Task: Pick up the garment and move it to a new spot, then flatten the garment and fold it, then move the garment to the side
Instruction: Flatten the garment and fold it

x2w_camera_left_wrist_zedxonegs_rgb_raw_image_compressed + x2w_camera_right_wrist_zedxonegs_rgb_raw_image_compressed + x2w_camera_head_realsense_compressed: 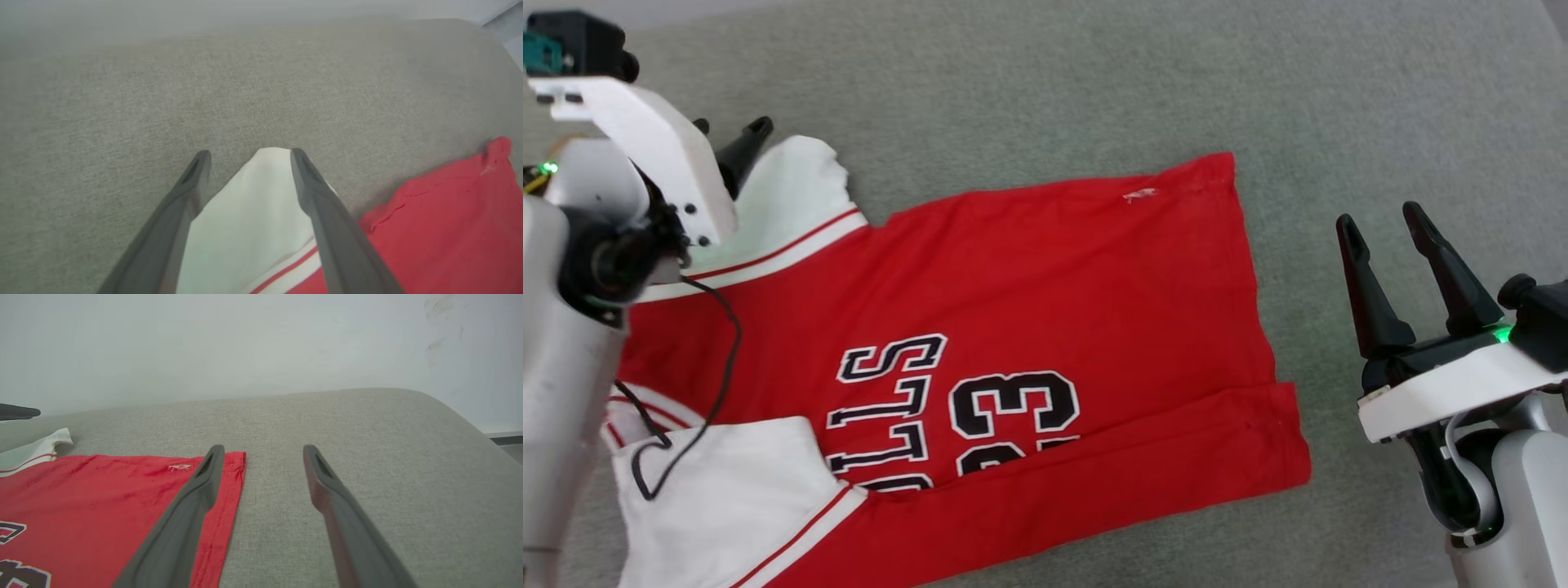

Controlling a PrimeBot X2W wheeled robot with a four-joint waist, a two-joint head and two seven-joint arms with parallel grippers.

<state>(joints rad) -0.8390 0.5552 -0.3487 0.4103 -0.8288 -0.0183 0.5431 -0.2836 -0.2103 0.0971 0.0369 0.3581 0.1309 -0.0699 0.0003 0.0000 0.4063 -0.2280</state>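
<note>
Left tool [247,158] over the garment [1029,269], right tool [1380,219] beside it

The garment [1029,269] across the middle of the frame is thin, soft cloth, matt red and faintly creased, with equally matt white sleeves. Its black lettering looks like a smooth, flat print. Beneath it the cushion surface [1094,82] is coarse grey woven fabric, dull and nubbly. The right gripper [1380,216] at the right edge and the left gripper [731,124] at upper left have dark matt plastic-looking fingers [1368,286] on smooth white mounts [1445,392], with satin grey arm shells [556,392]. The wall [245,343] is smooth, matt white.
</note>
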